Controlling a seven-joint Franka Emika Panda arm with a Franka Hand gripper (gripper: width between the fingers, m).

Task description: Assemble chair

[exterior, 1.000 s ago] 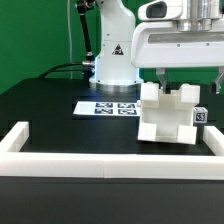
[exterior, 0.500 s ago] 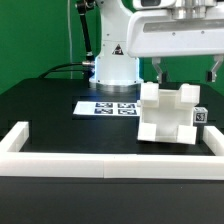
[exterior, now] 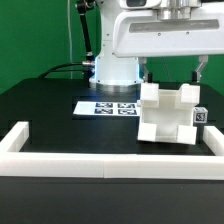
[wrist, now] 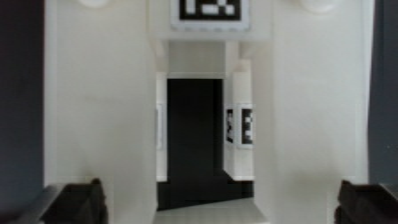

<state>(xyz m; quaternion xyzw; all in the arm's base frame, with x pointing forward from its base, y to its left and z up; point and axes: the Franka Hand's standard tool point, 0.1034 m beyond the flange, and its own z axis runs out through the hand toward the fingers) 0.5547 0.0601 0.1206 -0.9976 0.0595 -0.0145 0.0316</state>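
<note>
Scanning from the exterior view's left, I see the marker board toward the table's far edge. The chair stands just beside it, nearer the right edge. My gripper hangs above the chair, jaws spread wide, gripping nothing.

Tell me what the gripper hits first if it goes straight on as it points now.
Most likely the chair: the open gripper hangs above it, pointing down, and the wrist view shows white blocks straight ahead. Its fingers might straddle it; depth is unclear.
</note>
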